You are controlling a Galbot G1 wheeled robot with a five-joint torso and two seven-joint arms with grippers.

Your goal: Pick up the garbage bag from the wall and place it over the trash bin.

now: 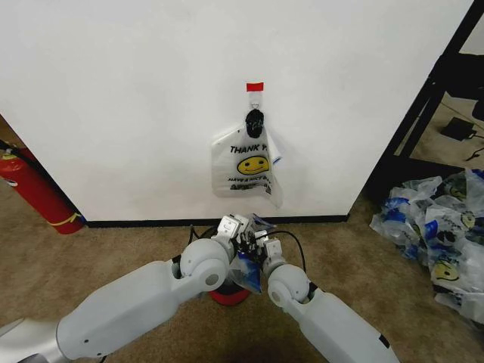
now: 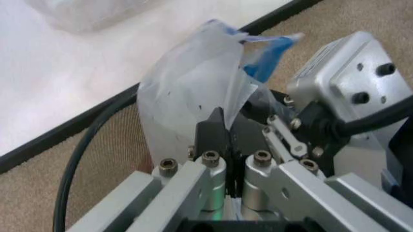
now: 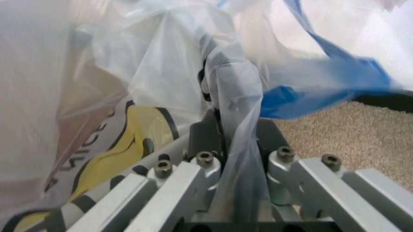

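Low at the foot of the wall (image 1: 136, 98), both grippers meet over the trash bin (image 1: 229, 295), whose red base shows between the 2 forearms on the tan carpet (image 1: 113, 249). Left gripper (image 1: 240, 240): wrist view shows its dark fingertips (image 2: 213, 133) pressed together on a fold of thin translucent film, jaws drawn almost fully closed. Right gripper (image 1: 262, 246): fingers (image 3: 205, 137) likewise nearly closed, with a twisted strip of the same film running down between them. The garbage bag (image 1: 247, 274) held by both is bunched between the 2 wrists, directly above the bin, blue handle trim (image 3: 310, 96) sticking out toward the baseboard (image 1: 151, 222). A yellow smiley print and black lettering show through the film in the right wrist view.

Above on the wall, a 2nd identical bag (image 1: 246, 162) hangs from a small hook (image 1: 255, 97) marked with red tape, "THANK" and the smiley face legible, its lower edge just above the grippers. Cannot tell whether the held bag's mouth is opened over the bin rim; the arms cover it.

Red fire extinguisher (image 1: 30, 185) stands against the wall at far left. A heap of similar bags (image 1: 435, 227) lies on the carpet at right, near a black frame (image 1: 423, 106).
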